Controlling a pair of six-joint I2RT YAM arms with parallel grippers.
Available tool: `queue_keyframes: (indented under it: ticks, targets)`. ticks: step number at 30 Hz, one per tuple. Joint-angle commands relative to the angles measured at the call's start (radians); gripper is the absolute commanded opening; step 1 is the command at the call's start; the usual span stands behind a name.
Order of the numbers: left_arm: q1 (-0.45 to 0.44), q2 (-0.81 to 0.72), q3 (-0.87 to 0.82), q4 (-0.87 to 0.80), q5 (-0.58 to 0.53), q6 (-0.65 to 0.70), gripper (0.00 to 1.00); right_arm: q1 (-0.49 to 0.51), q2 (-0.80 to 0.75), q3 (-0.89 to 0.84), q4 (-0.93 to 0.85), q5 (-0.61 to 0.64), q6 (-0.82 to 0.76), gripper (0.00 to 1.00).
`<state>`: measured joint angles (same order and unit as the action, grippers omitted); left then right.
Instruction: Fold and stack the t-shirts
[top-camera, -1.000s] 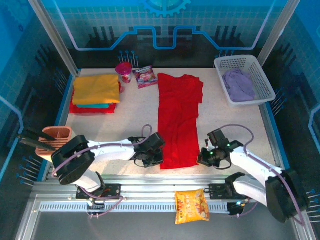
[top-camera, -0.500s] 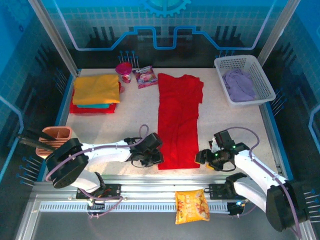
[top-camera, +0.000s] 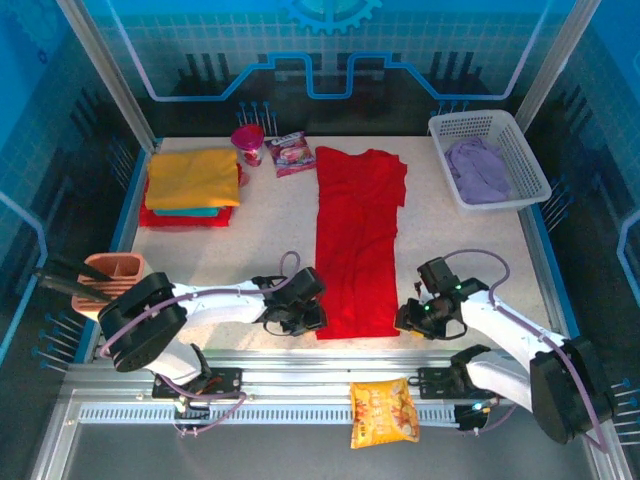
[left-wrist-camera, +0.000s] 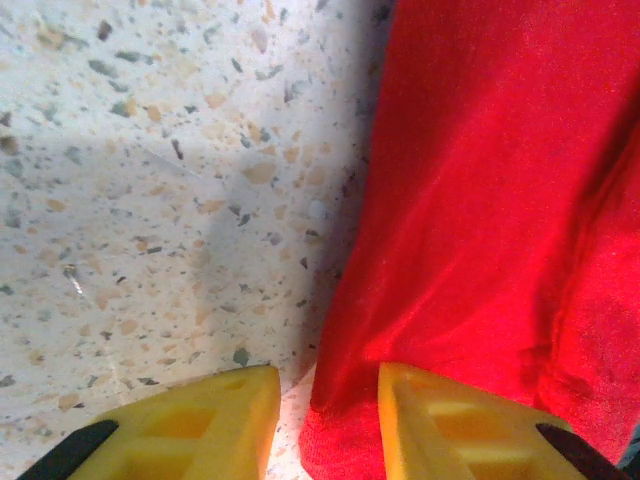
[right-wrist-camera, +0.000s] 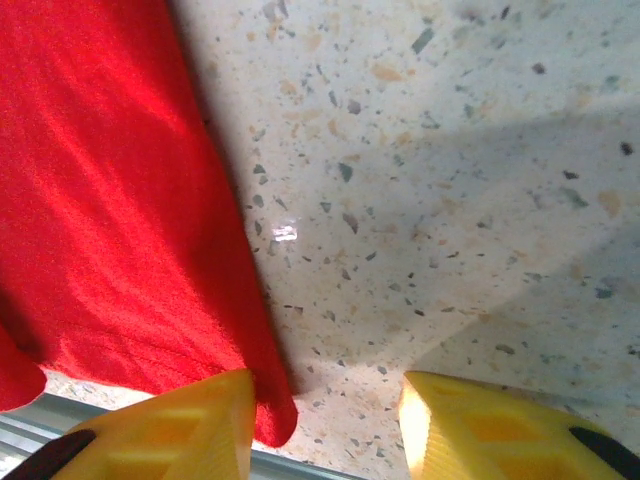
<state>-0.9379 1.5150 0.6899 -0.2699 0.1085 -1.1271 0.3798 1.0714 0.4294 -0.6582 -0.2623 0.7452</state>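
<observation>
Left fingers (left-wrist-camera: 185, 430) spread, red t-shirt (left-wrist-camera: 490, 190) corner between them (not pinched), right fingers (right-wrist-camera: 165, 430) spread astride other corner.

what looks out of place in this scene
The orange-yellow crinkly snack bag lies on the grey metal rail in front of the speckled table, off the work surface and nothing to fold.

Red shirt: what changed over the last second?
Both grippers opened: the left gripper and the right gripper let go of the near hem corners of the red shirt, which now lie on the table at the spread fingers. The arms barely shifted. The shirt stayed flat in place; the folded stack, the basket with the lilac shirt and the snack bag are unchanged.
</observation>
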Motion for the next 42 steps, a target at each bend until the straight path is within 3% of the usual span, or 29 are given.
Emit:
queue_keyframes:
  ticks: [1, 17, 28, 35, 42]
  targets:
    - [-0.016, 0.069, 0.006, 0.104, 0.044, -0.005, 0.31, 0.045, 0.028, -0.003, 0.159, -0.110, 0.015, 0.41]
    - [-0.020, 0.054, 0.076, -0.021, 0.018, 0.027, 0.33, 0.090, 0.016, 0.048, 0.083, -0.045, 0.012, 0.44]
    - [-0.019, 0.075, 0.054, -0.011, 0.015, 0.018, 0.19, 0.122, 0.099, 0.034, 0.085, -0.015, 0.010, 0.42]
    - [-0.019, 0.074, 0.038, 0.002, 0.017, 0.012, 0.13, 0.120, -0.022, 0.049, -0.026, 0.067, 0.004, 0.57]
    - [-0.022, 0.077, 0.039, 0.005, 0.019, 0.011, 0.12, 0.121, 0.027, 0.018, 0.063, 0.002, 0.021, 0.50]
